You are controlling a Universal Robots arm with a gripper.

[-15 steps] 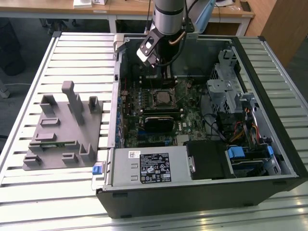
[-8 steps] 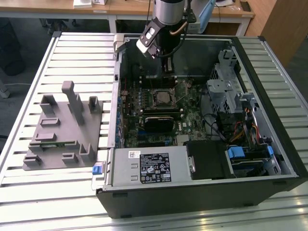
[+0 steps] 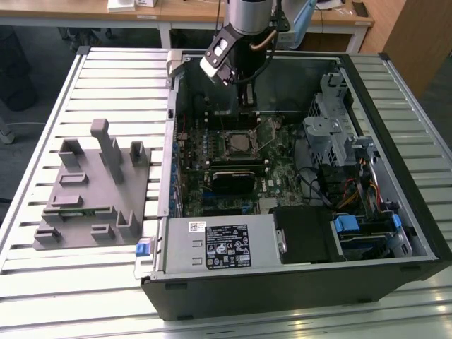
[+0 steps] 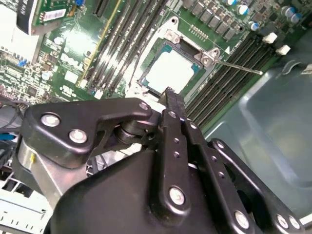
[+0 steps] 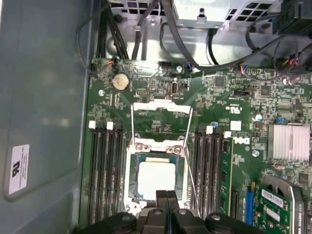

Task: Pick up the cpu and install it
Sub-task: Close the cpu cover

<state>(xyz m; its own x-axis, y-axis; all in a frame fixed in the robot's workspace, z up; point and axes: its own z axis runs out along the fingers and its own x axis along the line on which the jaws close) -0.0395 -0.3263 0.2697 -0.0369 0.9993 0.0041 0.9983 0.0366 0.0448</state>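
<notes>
Black linkage arms of the gripper (image 4: 169, 93) crowd the foreground in both wrist views, its two narrow fingers pressed together with nothing between them (image 5: 166, 195). Just beyond the fingertips lies the cpu (image 5: 157, 180), a square chip with a pale silvery top, seated flat inside the socket (image 5: 130, 181) on the green motherboard (image 5: 229, 112).

In the first wrist view the joined fingertips line up with the middle of the chip's nearest edge. In the second wrist view they overlap that same edge (image 4: 171, 72). Whether they touch the metal top cannot be told from either picture.

The socket's hold-down frame (image 5: 161, 104) stands swung open on the far side of the chip, and its thin wire lever (image 4: 239, 66) juts out free at an angle. Rows of dark memory slots (image 5: 105, 175) flank the socket on both sides.

From the exterior view, the arm reaches down into an open computer case (image 3: 402, 162) lying on its side on a slatted table (image 3: 42, 296). The gripper (image 3: 246, 100) hangs above the board toward the rear of the case, and the cpu (image 3: 237, 144) sits in the middle of the board below and nearer the camera. A grey moulded fixture (image 3: 92, 191) rests on the table at the exterior view's left, well apart from the case's interior.
</notes>
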